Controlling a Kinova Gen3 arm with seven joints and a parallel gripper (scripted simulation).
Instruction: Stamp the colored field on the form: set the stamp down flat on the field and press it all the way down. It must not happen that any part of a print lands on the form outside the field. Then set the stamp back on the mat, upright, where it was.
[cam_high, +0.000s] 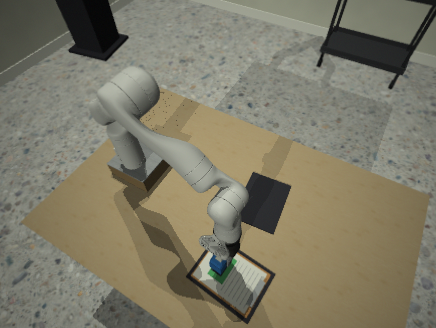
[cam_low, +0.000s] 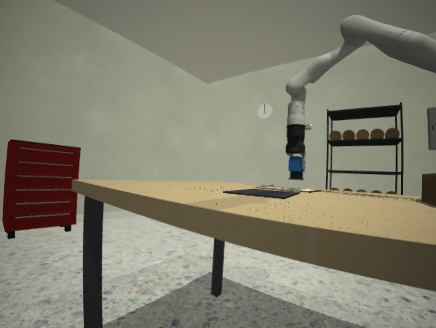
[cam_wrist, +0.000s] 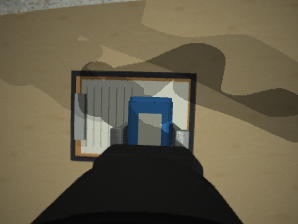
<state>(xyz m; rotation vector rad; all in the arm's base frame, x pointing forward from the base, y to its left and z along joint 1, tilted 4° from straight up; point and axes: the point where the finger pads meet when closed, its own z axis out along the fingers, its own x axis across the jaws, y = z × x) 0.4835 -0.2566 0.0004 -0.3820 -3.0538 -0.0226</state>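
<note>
My gripper (cam_high: 218, 256) is shut on the blue stamp (cam_high: 216, 263) and holds it upright in the air over the form (cam_high: 231, 282). The form is a framed white sheet near the table's front edge; its green field (cam_high: 218, 272) peeks out just under the stamp. In the wrist view the stamp (cam_wrist: 149, 122) sits between my fingers and covers the field on the form (cam_wrist: 132, 116). In the side view the stamp (cam_low: 296, 167) hangs clearly above the table top. The dark mat (cam_high: 265, 201) lies empty behind the form.
The arm's base block (cam_high: 140, 172) stands at the table's back left. A black shelf rack (cam_high: 381, 37) and a black pedestal (cam_high: 91, 26) stand on the floor beyond the table. A red drawer cabinet (cam_low: 40, 186) stands to the side.
</note>
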